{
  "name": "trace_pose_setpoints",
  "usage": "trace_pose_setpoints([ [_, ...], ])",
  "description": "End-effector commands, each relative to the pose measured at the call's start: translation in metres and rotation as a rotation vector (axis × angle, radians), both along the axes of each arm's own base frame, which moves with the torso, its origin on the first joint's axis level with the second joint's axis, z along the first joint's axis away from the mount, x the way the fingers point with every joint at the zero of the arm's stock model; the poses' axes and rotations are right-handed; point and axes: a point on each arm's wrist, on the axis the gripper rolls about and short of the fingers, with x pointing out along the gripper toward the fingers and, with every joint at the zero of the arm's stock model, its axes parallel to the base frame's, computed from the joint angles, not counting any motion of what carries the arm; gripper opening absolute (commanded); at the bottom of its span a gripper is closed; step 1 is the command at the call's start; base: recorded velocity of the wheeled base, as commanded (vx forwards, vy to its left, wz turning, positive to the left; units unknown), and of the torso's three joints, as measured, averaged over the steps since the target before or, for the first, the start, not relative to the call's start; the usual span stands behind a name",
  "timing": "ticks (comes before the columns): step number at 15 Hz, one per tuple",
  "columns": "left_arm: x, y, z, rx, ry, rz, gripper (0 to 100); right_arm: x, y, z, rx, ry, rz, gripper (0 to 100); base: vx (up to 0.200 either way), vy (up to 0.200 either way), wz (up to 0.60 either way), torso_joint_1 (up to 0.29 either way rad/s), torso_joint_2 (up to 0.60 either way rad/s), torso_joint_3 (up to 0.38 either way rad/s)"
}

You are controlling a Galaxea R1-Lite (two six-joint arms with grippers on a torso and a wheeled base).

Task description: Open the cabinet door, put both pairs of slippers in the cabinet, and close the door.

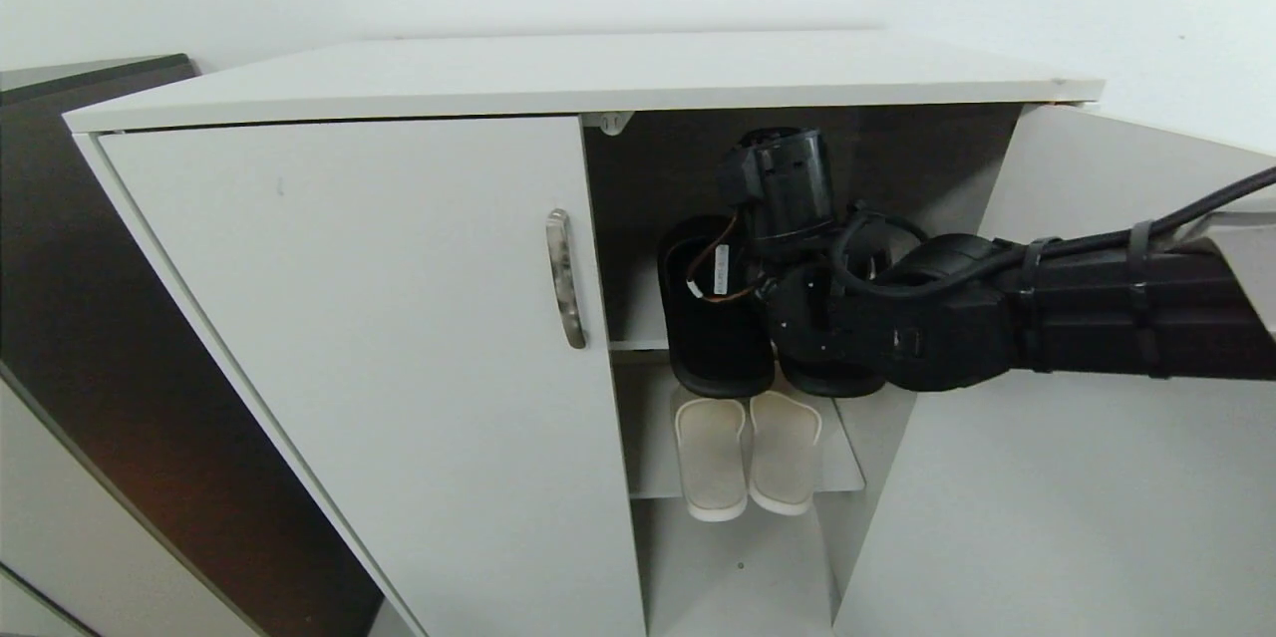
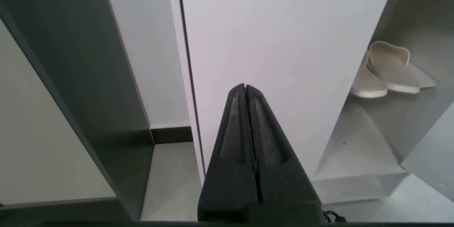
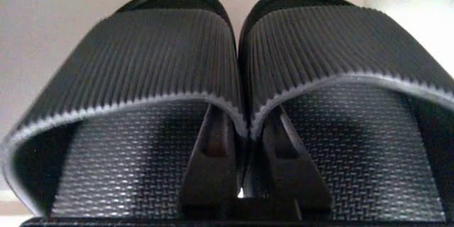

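Both black slippers (image 1: pixel 716 348) in right pincer (image 3: pixel 245 152) seemingly overhang shelf (image 1: pixel 638 346).

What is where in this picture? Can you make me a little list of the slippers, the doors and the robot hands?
cabinet: white
left door: shut, metal handle
right door: swung open
white slippers: side by side on the lower shelf
black slippers: at the upper shelf, pressed together
right gripper: shut on the black slippers, a finger inside each
left gripper: shut, empty, facing the left door
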Motion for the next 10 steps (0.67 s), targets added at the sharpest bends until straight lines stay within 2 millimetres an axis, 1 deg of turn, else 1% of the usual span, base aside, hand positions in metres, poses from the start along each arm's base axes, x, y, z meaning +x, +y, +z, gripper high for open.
trace_pose_setpoints([
  [1, 0.000, 0.000, 0.000, 0.000, -0.001, 0.000, 0, 0.019, 0.006, -0.011, -0.009, 0.012, -0.014, 0, 0.000, 0.000, 0.00, 0.000, 0.00, 0.000],
  [4, 0.000, 0.000, 0.000, 0.000, -0.001, 0.000, 0, 0.032, 0.007, -0.012, -0.006, 0.016, -0.016, 0, 0.000, 0.000, 0.00, 0.000, 0.00, 0.000],
  [10, 0.000, 0.000, 0.000, 0.000, -0.001, 0.000, 0, 0.043, 0.013, -0.018, -0.007, 0.021, -0.017, 0, 0.000, 0.000, 0.00, 0.000, 0.00, 0.000],
])
